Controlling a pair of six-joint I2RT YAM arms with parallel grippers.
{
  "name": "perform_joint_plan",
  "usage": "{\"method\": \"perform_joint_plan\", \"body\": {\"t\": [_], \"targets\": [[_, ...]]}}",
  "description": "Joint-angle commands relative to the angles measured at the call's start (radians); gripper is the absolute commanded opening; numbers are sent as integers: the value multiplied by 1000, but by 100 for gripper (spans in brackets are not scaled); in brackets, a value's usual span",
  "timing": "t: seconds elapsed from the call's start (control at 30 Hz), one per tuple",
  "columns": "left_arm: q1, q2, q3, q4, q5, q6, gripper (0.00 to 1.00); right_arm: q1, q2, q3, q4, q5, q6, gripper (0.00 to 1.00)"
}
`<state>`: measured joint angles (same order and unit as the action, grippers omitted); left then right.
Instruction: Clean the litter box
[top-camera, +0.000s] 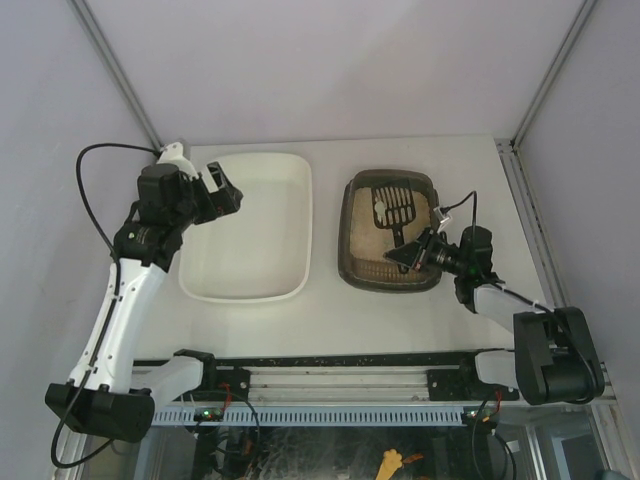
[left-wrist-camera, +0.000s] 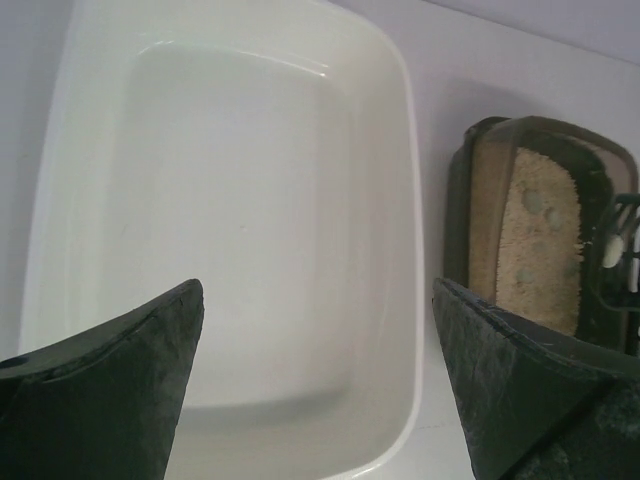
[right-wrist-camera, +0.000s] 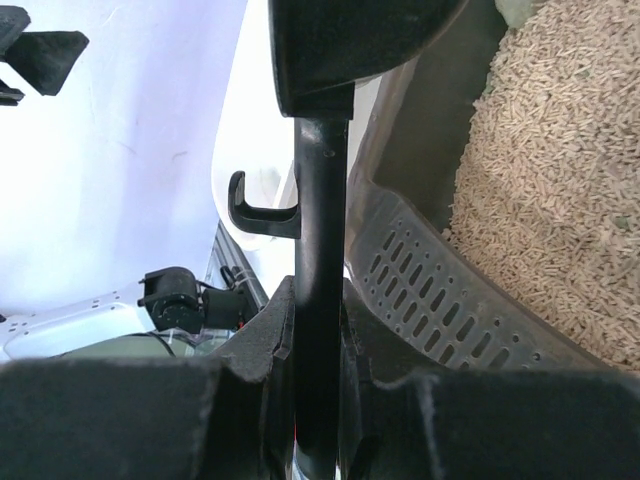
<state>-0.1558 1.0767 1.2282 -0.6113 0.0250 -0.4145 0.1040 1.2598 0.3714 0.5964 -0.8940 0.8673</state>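
Bases (top-camera: 100, 410) nearest, bolted along the near edge of the table (top-camera: 330, 310). Just beyond, on the right side, right gripper (top-camera: 414, 255) clamped tight on the black handle (right-wrist-camera: 320, 250) of the slotted scoop (top-camera: 390, 207), handle running straight out ahead in the right wrist view. Scoop head held above the litter box (top-camera: 390, 284), over the beige litter (right-wrist-camera: 560, 150), toward the box's far end. Litter box itself right of centre on the table, just beside the cream-white tub (top-camera: 305, 200) but apart from it. Farther back on the left, left gripper (top-camera: 226, 193) held above the tub's far left corner, fingers (left-wrist-camera: 120, 380) spread wide, gripping nothing. Judging by all this, early in the job: scoop in hand and above the box, yet several greyish round lumps (left-wrist-camera: 535, 205) visible on the litter in the left wrist view and no waste to be seen in the tub. Left to do, most likely: sifting the lumps out, carrying them across, tipping them into the tub.
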Motion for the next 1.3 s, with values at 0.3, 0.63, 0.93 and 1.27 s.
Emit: {"method": "perform_joint_plan", "body": {"t": [0.3,0.63,0.93,1.27], "targets": [[31,-82,-28,-104,-111,106,100,-29,211,-76,688,-84,427,0],[58,-93,-67,-93,-67,103,99,-3,326,-50,824,-48,520,0],[72,-88,-92,-75,-17,104,97,-1,325,-41,759,-67,487,0],[75,-79,-91,-81,31,97,98,29,358,-36,861,-47,583,0]]}}
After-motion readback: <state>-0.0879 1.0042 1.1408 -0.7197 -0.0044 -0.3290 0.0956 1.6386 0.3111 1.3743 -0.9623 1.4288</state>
